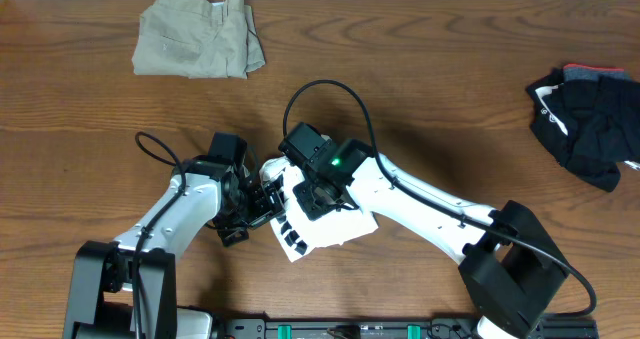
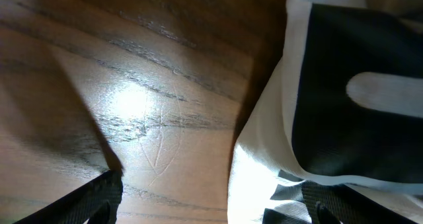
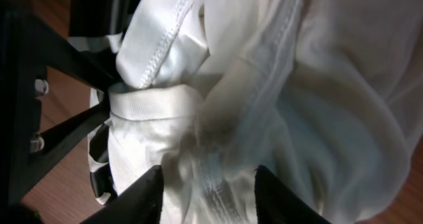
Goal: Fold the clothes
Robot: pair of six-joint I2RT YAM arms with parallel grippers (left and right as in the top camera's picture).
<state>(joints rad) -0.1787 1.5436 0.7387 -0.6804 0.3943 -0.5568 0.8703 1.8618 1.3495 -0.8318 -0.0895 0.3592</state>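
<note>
Lower centre of overhead view: white T-shirt (image 1: pixel 335 234) bunched on table (image 1: pixel 450 99), under both wrists. Left gripper (image 2: pixel 205 201) spread wide, empty, one finger at shirt edge. Right gripper (image 3: pixel 208 191) part-spread, white cloth between fingers; clamped or loose, cannot tell. Upper left: khaki trousers (image 1: pixel 195 47), folded. Right edge: black bundle (image 1: pixel 590 119).

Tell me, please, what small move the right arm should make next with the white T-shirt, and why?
Probably close the right gripper's jaws on the white cloth. They straddle a ridge of the white T-shirt, which already lies as a compact folded bundle, and the left gripper stands open beside its edge. Whether the cloth is pinched I cannot tell.
</note>
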